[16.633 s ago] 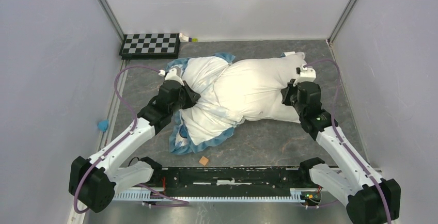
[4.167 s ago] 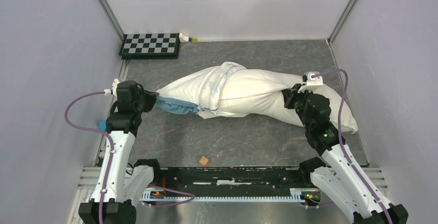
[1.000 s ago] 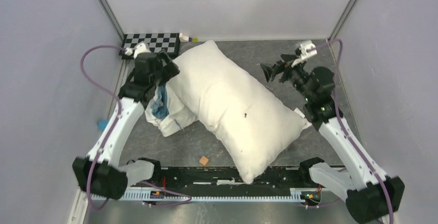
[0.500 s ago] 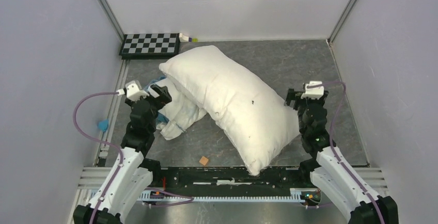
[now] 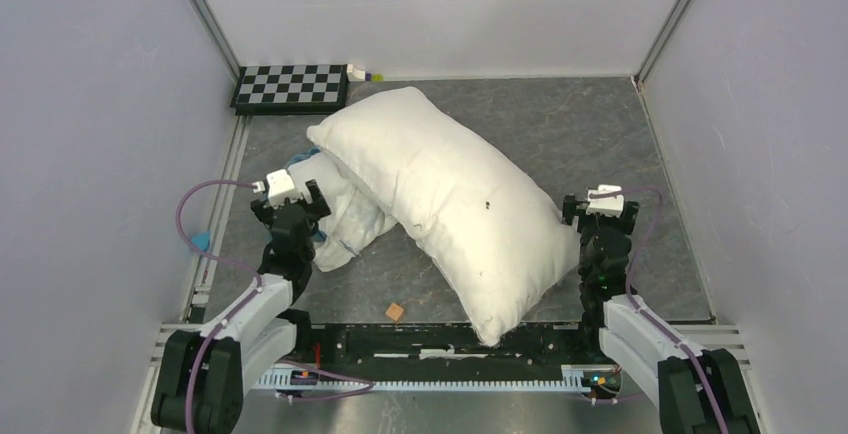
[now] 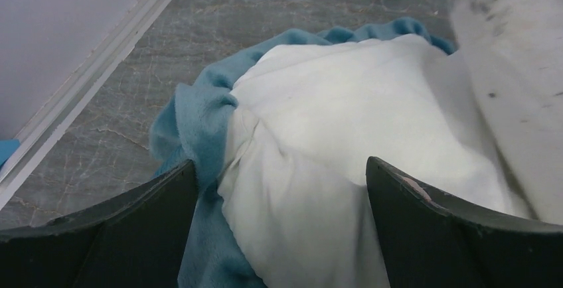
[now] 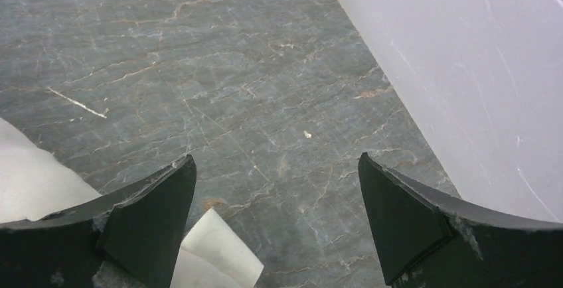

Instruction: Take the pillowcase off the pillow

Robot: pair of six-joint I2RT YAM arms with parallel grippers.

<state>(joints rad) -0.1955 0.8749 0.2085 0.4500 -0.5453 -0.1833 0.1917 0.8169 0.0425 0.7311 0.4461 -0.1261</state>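
Note:
The pillow [image 5: 450,204] lies bare and diagonal across the table, plump and off-white with a few dark specks. Its far-left end rests on the crumpled pillowcase [image 5: 345,216], white with blue trim. My left gripper [image 5: 292,206] hangs open just on the near-left side of that heap. In the left wrist view the pillowcase [image 6: 345,102] fills the space ahead of the spread left gripper [image 6: 280,163], and the pillow [image 6: 518,49] shows at right. My right gripper [image 5: 600,210] stands open beside the pillow's near-right end. The right wrist view has the right gripper [image 7: 276,158] over bare table, with the pillow's edge [image 7: 26,182] at left.
A checkerboard [image 5: 290,87] and a small yellow-green item [image 5: 372,77] sit at the back left. A small brown cube [image 5: 395,310] lies near the front rail [image 5: 440,354]. A blue scrap [image 5: 200,243] lies past the left edge. Grey walls close in on three sides.
Both arms have drawn back toward the near edge with open jaws. The pillow dropped flat from the right gripper's side and lies still; the pillowcase stays heaped at left.

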